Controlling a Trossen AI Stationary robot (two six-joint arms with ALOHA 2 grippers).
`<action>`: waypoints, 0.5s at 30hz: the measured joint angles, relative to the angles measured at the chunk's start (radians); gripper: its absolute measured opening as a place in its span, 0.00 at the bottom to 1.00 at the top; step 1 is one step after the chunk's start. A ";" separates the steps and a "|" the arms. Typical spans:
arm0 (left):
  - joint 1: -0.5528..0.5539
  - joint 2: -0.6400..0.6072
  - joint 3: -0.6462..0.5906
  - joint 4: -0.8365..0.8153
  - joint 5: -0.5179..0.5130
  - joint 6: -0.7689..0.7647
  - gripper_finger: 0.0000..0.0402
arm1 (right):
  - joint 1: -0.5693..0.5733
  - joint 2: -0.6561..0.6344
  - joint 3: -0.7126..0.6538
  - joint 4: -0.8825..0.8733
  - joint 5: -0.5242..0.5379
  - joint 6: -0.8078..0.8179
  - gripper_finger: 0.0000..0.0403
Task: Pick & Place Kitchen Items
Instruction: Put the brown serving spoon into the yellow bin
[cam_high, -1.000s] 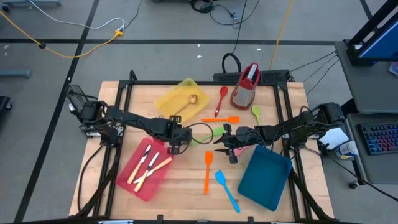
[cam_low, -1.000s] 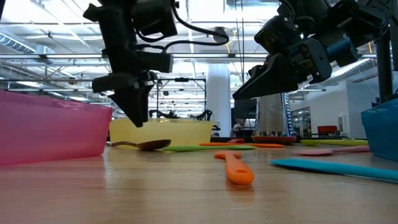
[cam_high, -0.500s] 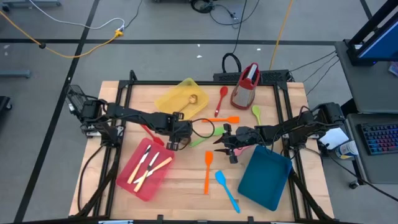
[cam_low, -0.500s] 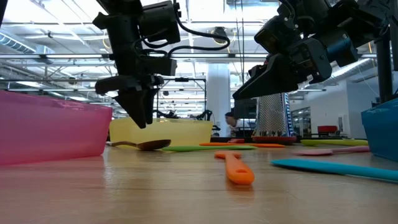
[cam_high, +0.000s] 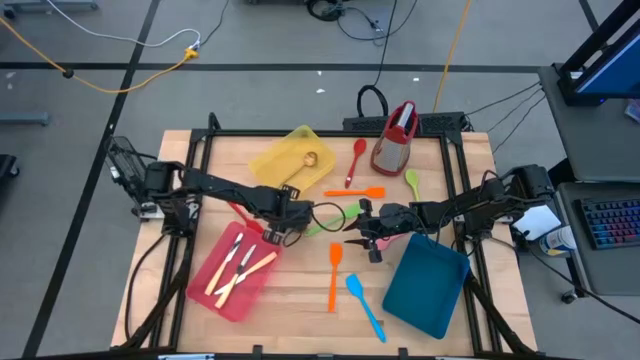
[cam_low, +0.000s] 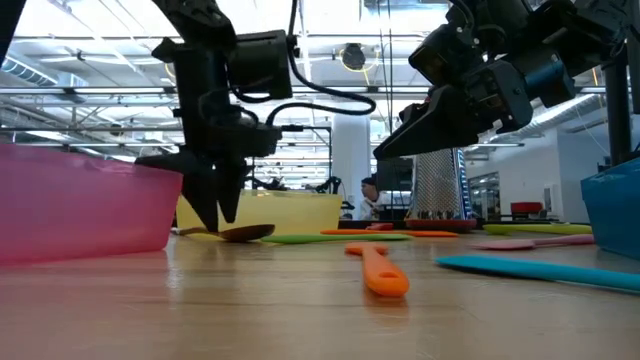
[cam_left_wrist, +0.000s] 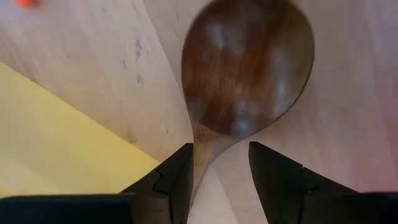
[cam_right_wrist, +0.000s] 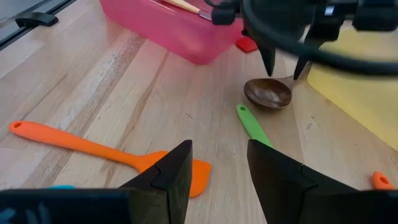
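Whereas a second ago the left claw (cam_low: 212, 205) hung higher, it has now dropped almost straight down, so that its open fingers straddle the neck of the dark wooden spoon (cam_left_wrist: 245, 68) lying on the wooden bench (cam_high: 300, 290). That spoon rests near the bench's middle, between the flat yellow plastic tray (cam_high: 290, 160) on the far side and the pink-red plastic tray (cam_high: 215, 290) on the near left; the green plastic spoon (cam_right_wrist: 253, 127) lies just to its right. From the left wrist view the fingertips (cam_left_wrist: 177, 165) sit either side of the handle without yet pinching it, so the grasp looks ready but unmade. The right claw (cam_right_wrist: 217, 165) hovers open, unmoved, over the orange plastic spatula (cam_right_wrist: 93, 146) near the blue plastic tray (cam_high: 425, 285). Judging by this, closing on the spoon comes next.
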 joint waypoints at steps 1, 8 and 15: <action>0.000 0.004 0.001 -0.002 -0.009 0.012 0.40 | 0.000 0.000 0.000 0.001 0.000 0.000 0.36; 0.035 0.029 -0.001 -0.004 -0.007 0.034 0.40 | 0.000 0.000 0.000 0.002 0.000 0.000 0.37; 0.043 0.027 0.000 -0.004 0.013 0.031 0.40 | 0.000 0.000 0.000 0.001 0.000 0.000 0.37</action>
